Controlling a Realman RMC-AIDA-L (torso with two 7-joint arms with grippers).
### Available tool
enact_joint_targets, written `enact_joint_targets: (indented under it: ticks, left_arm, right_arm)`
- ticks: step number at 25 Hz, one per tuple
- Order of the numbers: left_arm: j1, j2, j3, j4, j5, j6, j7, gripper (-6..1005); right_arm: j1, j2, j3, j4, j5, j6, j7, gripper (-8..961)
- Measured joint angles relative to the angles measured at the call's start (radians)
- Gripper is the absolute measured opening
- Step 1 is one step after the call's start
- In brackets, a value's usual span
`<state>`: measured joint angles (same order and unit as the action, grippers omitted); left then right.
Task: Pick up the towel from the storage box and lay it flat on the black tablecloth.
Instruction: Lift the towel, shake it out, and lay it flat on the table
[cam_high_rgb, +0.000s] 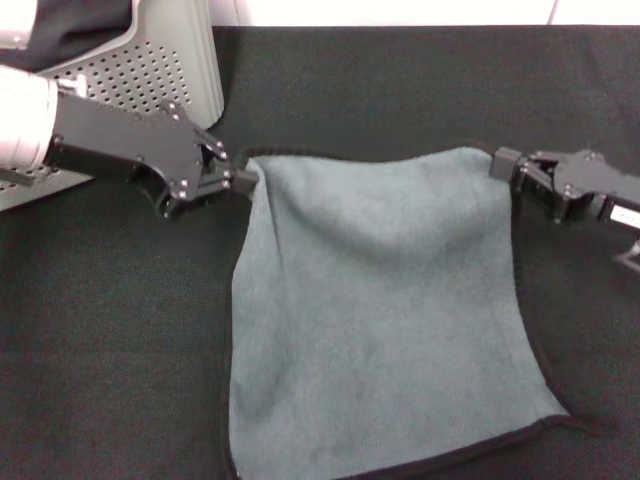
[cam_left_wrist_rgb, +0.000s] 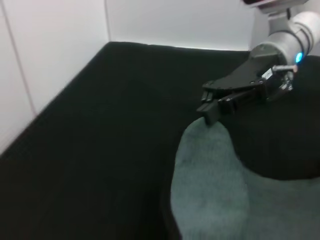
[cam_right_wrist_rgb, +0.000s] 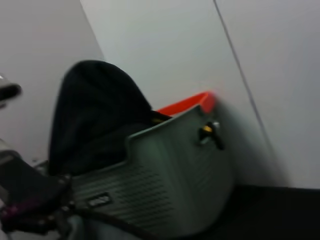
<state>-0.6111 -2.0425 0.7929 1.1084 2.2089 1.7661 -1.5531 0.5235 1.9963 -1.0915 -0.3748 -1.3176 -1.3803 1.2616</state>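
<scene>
Between my two grippers the grey-green plush towel (cam_high_rgb: 385, 310) hangs stretched, its lower edge on the matte black tablecloth (cam_high_rgb: 110, 350); left gripper (cam_high_rgb: 238, 180) and right gripper (cam_high_rgb: 505, 165) each pinch a top corner so it lays flat, clear of the perforated grey storage box (cam_high_rgb: 150, 75).

towel (cam_high_rgb: 385, 320) stretched between two tools, black tablecloth (cam_high_rgb: 110, 330)

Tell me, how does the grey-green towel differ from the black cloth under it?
The towel is grey-green and plush with a dark stitched border; the black tablecloth is matte black and finely woven. The towel is far smaller, while the tablecloth covers the whole table. The towel's top corners are pinched by the left gripper and right gripper, so it sags between them; the tablecloth lies flat. Both are fabric.
</scene>
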Motion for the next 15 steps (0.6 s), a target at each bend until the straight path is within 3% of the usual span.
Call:
enact_joint_targets:
  ticks: [10, 15]
  left_arm:
    - [-0.058, 0.027, 0.003, -0.079, 0.018, -0.12, -0.012, 23]
    - [-0.094, 0.011, 0.005, -0.122, 0.096, -0.197, -0.013, 24]
  right_arm:
    - [0.096, -0.067, 0.003, -0.002, 0.007, 0.066, -0.025, 24]
    - [0.132, -0.067, -0.01, 0.008, -0.02, 0.136, -0.023, 25]
